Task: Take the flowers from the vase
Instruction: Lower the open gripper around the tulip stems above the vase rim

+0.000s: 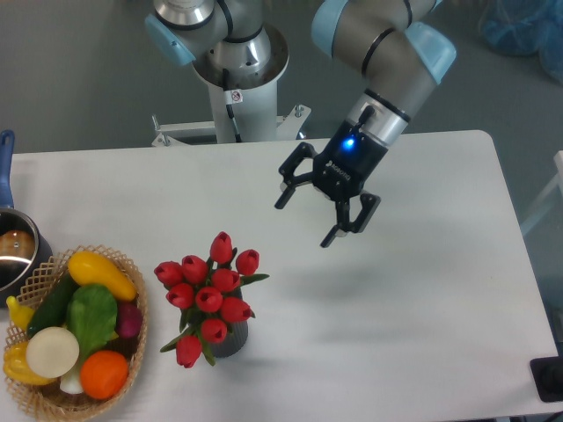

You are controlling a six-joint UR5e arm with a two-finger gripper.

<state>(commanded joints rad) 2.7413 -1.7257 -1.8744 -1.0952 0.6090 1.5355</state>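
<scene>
The flowers (pixel 209 294), a bunch of red tulip buds with green leaves, stand upright in the vase (pixel 230 340), a small dark grey cylinder mostly hidden beneath them, on the white table's front left. My gripper (pixel 306 221) hangs open above the table, up and to the right of the flowers, well apart from them, with nothing between its fingers.
A wicker basket (pixel 130 365) of toy vegetables and fruit sits at the front left, close to the vase. A metal pot (pixel 15 255) with a blue handle is at the left edge. The robot base (pixel 237 92) stands behind the table.
</scene>
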